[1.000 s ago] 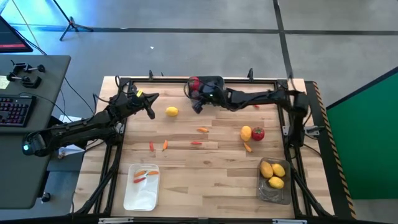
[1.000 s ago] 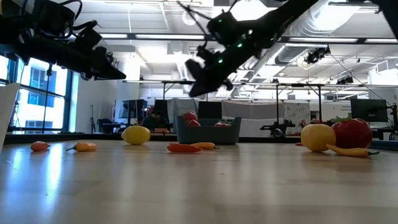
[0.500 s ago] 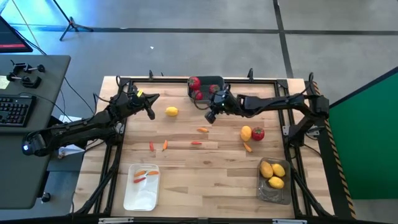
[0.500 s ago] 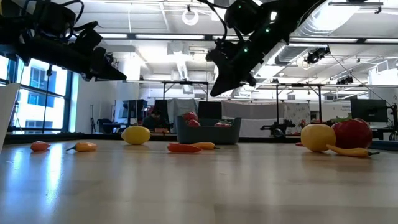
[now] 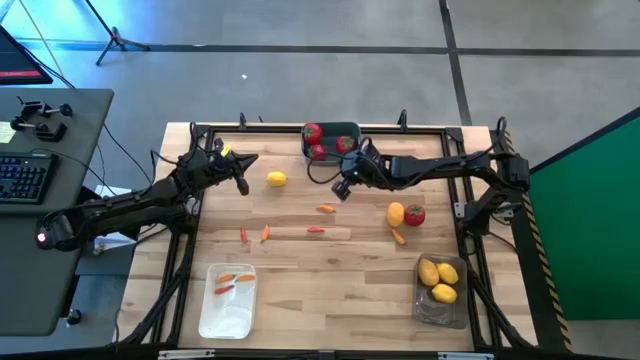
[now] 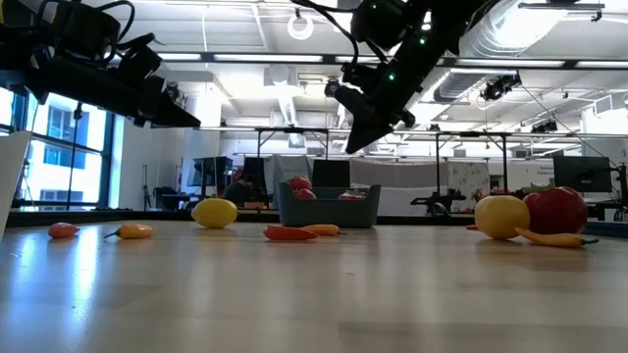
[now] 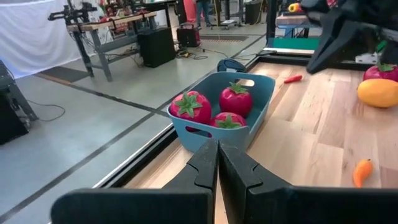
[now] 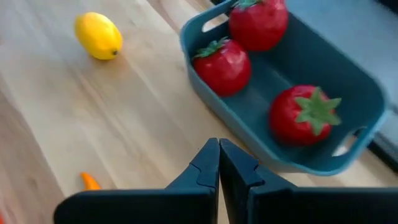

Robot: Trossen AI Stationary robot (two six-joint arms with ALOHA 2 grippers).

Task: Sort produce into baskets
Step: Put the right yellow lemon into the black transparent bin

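Observation:
The dark blue basket (image 5: 348,131) at the far middle holds three red tomatoes (image 8: 224,65). Loose on the wood lie a lemon (image 5: 277,179), a mango (image 5: 396,213) beside a red tomato (image 5: 415,214), and several thin orange pepper pieces (image 5: 326,208). The white basket (image 5: 228,310) near the front left holds orange pieces. The translucent basket (image 5: 441,305) at the front right holds a mango and two lemons (image 5: 440,278). My right gripper (image 5: 339,193) hangs shut and empty just in front of the blue basket. My left gripper (image 5: 244,186) hovers shut and empty at the far left, left of the first lemon.
A black frame (image 5: 400,128) runs around the tabletop. Bare wood (image 5: 330,290) lies between the white and translucent baskets. A desk with a keyboard (image 5: 22,176) stands off the table's left side.
My right gripper has drawn back from the blue basket's near-left corner toward the table's right and near side, staying shut and tipping less steeply. The right arm's elbow has swung out toward the right edge. Nothing on the table has moved.

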